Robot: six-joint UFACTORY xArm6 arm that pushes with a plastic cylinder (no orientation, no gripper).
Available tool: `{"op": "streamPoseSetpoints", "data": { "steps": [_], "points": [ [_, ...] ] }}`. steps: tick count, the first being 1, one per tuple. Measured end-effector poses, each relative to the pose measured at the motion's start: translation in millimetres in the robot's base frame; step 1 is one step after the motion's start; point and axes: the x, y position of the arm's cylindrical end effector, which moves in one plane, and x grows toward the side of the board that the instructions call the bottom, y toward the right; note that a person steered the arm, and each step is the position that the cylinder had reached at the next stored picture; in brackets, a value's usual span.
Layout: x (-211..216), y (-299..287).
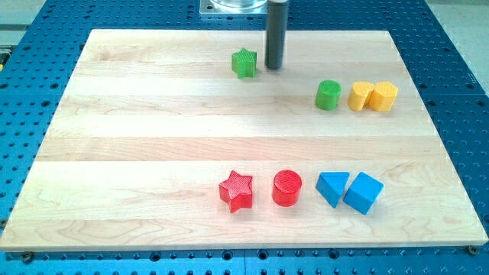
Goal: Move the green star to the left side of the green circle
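Green star block (244, 63) sits near the view's top of the pale wooden worktop (153, 145), with my tip (274, 67) just to its right, close but apparently not touching. No claw exists here, so nothing is pinched. The green circle block (328, 95) lies further right and lower. The star already stands left of it; I judge the remaining push should nudge it down and right, closer.
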Motion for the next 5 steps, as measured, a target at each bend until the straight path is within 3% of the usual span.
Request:
{"op": "streamPoseSetpoints", "data": {
  "steps": [1, 2, 3, 5],
  "points": [
    [-25, -49],
    [-2, -120],
    [39, -71],
    [18, -20]
  ]
}}
